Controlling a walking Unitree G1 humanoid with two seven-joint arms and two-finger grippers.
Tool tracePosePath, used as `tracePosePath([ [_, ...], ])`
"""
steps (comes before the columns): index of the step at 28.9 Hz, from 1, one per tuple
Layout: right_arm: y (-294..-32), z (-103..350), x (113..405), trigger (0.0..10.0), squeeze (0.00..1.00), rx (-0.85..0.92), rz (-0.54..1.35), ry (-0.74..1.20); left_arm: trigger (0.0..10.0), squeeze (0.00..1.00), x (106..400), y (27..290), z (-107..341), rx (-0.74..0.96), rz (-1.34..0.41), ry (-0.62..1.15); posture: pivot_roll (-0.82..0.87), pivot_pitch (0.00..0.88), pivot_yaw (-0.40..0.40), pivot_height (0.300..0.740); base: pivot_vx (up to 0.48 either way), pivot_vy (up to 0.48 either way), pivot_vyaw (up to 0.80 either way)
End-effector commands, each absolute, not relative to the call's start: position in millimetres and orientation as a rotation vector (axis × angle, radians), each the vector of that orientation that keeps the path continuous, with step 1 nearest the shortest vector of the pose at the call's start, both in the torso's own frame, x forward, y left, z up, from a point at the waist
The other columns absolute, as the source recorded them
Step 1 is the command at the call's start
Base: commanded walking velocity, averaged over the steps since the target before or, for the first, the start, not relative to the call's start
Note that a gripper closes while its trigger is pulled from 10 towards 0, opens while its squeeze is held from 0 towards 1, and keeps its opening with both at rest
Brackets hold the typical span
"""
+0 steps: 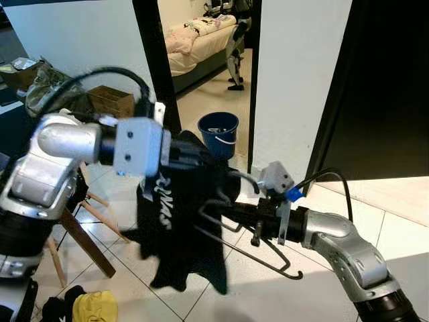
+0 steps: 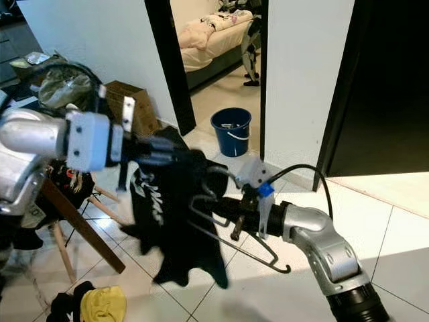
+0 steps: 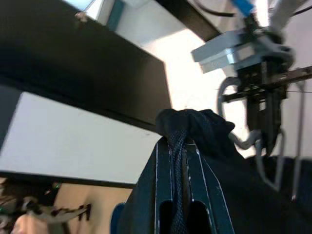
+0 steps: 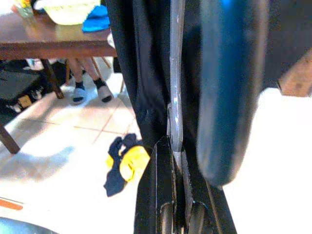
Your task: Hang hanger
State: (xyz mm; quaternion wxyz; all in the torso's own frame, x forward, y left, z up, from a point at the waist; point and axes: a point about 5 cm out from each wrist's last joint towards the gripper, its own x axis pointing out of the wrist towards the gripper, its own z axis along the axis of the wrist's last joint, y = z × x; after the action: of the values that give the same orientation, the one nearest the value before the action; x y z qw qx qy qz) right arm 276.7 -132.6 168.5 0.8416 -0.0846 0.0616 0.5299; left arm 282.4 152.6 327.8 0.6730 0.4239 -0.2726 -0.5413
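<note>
From the head camera, left eye, I see my left end effector raised at chest height, pinching the top of a black garment with white lettering; the cloth hangs free above the tiled floor. My right end effector reaches in from the right and grips a grey wire hanger, whose shoulder end points down and to the right, clear of the cloth. Behind, a blue bucket stands in a doorway leading to a room with a bed. Low on the left lies a yellow item on the floor.

The right eye gives the same scene; the hanger's frame sits partly against or inside the garment, though I cannot tell how far it is threaded.

In the left wrist view, both black fingers are clamped shut on a bunched fold of the garment, with the right end effector and hanger just beyond.

In the right wrist view, the fingers are closed on the thin metal of the hanger, dark cloth draped alongside. A wooden worktop and a seated person's feet show behind.

I judge the step in hand is fitting the garment onto the hanger. Next I would need to work the hanger's shoulders into the neck opening before seeking a rail.
</note>
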Motion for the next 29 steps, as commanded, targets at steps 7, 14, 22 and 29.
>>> tracePosePath([
  [7,-117.6,158.0,255.3,10.0,0.00,-0.202,1.275,0.178,10.0,0.00,291.8,194.3,352.5,1.042,-0.958,-0.607,-0.05,0.000,0.102,0.740,0.000,0.000,0.00],
  [14,-135.9,131.3,231.9,10.0,0.00,-0.416,1.376,0.396,10.0,0.00,296.9,216.0,361.4,1.076,-0.849,-0.582,-0.05,0.000,0.106,0.740,0.000,0.000,0.00],
  [22,-182.1,127.8,236.6,10.0,0.00,-0.671,1.168,0.592,10.0,0.00,300.6,214.8,353.9,1.070,-0.873,-0.586,-0.06,0.000,0.108,0.740,0.000,0.000,0.00],
  [29,-197.1,141.4,251.0,10.0,0.00,-0.685,1.076,0.572,10.0,0.00,301.1,207.4,345.1,1.049,-0.914,-0.592,-0.05,0.000,0.109,0.740,0.000,0.000,0.00],
])
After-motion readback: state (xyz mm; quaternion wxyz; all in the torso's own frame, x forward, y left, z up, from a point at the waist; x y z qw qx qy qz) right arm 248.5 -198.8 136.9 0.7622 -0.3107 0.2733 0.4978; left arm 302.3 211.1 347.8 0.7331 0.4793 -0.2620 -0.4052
